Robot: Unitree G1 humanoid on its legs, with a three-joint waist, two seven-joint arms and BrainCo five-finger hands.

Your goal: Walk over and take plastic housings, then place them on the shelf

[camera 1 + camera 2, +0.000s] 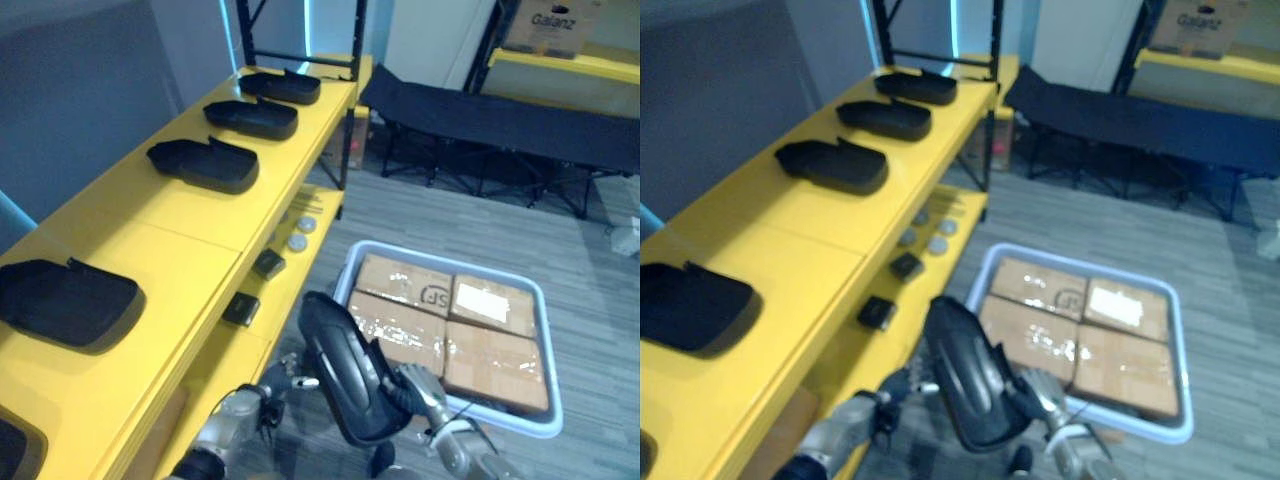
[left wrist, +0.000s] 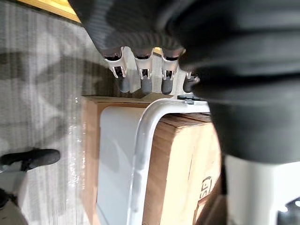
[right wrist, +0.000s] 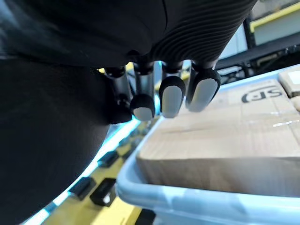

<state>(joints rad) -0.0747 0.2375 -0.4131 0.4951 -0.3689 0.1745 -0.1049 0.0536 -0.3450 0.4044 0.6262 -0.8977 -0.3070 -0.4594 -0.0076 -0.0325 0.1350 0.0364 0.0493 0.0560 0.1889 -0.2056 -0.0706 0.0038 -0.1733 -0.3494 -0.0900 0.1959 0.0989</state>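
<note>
Housing first: the head cameras give me the black housing point(image 1: 345, 375) low in front, tilted on edge between both hands, above the floor beside the yellow shelf point(image 1: 180, 240). I see the left hand point(image 1: 283, 378) open beside its left edge and the right hand point(image 1: 425, 388) with fingers curled over its right rim. From up there I also get five more housings point(image 1: 205, 163) lying along the shelf top, and the pale bin point(image 1: 545, 330) of cardboard boxes point(image 1: 490, 365) just right of the hands. The wrist cameras add the close detail: left fingers point(image 2: 143, 84) bent beside the housing's dark bulk over the bin's corner, right fingertips point(image 3: 171, 96) curled against it.
</note>
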